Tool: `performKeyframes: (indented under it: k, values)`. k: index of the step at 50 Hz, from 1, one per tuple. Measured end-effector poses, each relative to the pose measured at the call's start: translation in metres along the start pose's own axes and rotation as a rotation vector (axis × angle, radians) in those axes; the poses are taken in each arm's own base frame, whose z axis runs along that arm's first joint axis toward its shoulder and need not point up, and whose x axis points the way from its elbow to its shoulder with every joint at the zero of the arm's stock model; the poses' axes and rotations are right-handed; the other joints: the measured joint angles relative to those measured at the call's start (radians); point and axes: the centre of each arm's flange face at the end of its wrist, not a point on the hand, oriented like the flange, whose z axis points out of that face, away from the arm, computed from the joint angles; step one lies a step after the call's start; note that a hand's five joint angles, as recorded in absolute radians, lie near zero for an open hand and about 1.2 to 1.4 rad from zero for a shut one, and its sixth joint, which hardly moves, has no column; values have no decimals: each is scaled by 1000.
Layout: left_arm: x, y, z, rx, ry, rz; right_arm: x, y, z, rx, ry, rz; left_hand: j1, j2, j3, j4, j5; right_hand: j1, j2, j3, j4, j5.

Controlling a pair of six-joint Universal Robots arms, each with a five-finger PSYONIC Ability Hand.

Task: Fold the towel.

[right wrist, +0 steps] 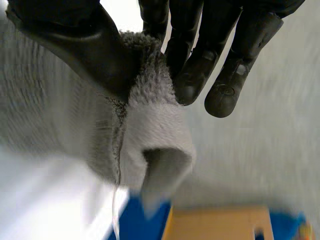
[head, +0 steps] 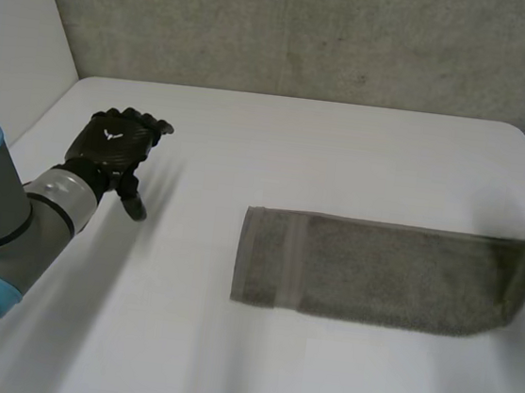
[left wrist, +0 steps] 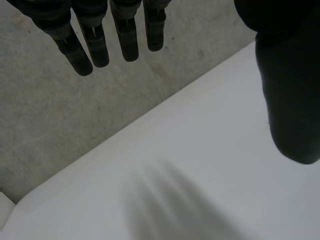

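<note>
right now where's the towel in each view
Head view: towel lies flat on the table's right half, its right end lifted.
Left wrist view: left hand over the table by the wall.
Right wrist view: towel end pinched by the right hand, thumb against fingers.
Shared landmark: the white table.

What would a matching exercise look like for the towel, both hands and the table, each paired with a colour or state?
Things:
1. towel
2. left hand
3. right hand
4. table

Colours or states:
A. pinching the towel's end
B. white
C. fingers straight, holding nothing
D. grey-brown, lying in a long strip

Pairs: 1-D, 2-C, 3-A, 4-B.
</note>
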Motion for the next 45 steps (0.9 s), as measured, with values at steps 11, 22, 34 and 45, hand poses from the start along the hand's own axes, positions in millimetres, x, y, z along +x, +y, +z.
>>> performKeyframes:
  k: [11, 22, 34, 45]
  values:
    - [2, -4, -1, 11, -1, 0, -127, -164, -121, 485, -357, 150, 0, 0, 0, 0, 0, 0, 4, 13, 2, 2]
    - [8, -2, -4, 3, 14, -1, -237, -143, -169, 444, -621, -86, 0, 0, -2, 0, -2, -842, -853, -818, -841, -887]
    - [11, 1, -4, -2, 24, 0, -174, -134, -156, 383, -478, 119, 0, 0, -2, 0, -1, -1072, -1063, -1084, -1085, -1102]
    - [16, 2, -5, -3, 38, 1, -142, -67, -136, 197, -441, 205, 0, 0, -2, 0, -2, -1062, -1058, -1078, -1083, -1096]
